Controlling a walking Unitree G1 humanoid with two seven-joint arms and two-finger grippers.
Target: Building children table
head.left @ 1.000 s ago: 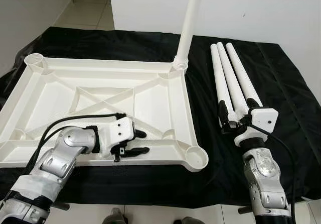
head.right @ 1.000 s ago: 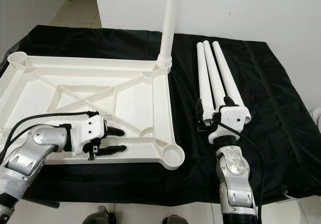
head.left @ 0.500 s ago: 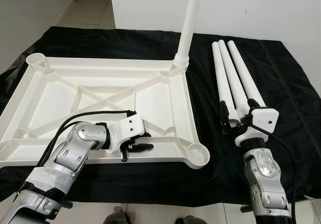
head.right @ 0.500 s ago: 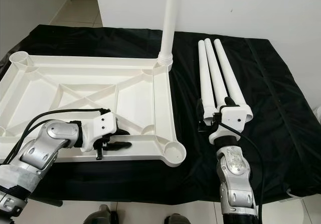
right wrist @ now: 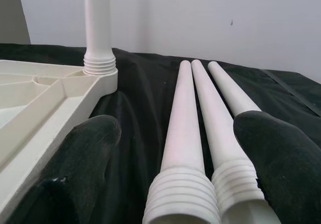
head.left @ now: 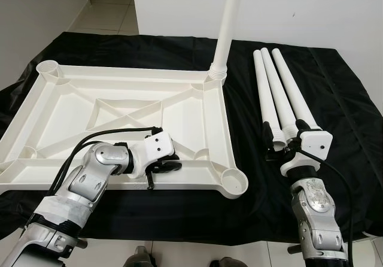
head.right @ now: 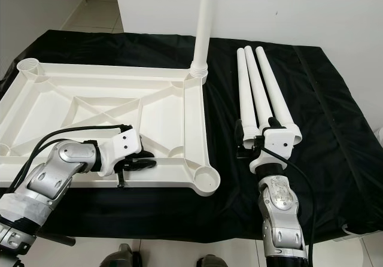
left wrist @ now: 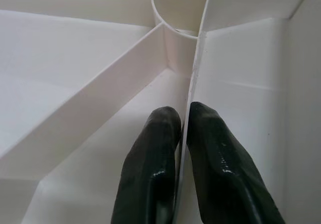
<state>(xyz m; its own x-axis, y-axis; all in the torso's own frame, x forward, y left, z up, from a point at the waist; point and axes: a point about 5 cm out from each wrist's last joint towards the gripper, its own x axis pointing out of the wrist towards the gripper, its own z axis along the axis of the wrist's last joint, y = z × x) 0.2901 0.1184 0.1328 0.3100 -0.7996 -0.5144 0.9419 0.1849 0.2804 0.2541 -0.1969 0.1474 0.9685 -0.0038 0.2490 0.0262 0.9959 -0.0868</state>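
Note:
A white table top (head.left: 119,73) lies upside down on the black cloth, its ribs facing up. One white leg (head.left: 227,27) stands upright, screwed into the far right corner socket. To its right, three loose legs (head.left: 278,93) lie side by side on the cloth. My left gripper (left wrist: 184,121) is shut on a thin rib (left wrist: 198,73) by the near rail, left of the empty near right socket (head.left: 233,182). My right gripper (right wrist: 183,153) is open at the threaded near ends of the loose legs, its fingers (right wrist: 85,158) on either side of two of them.
The black cloth (head.left: 335,87) covers the whole work surface and hangs over its near edge. A white wall stands behind, and tiled floor (head.left: 102,15) shows at the far left. Another empty socket (head.left: 49,68) sits at the table top's far left corner.
My left gripper, open a second ago, has slid right along the near rail and shut on the rib. The right arm has kept still.

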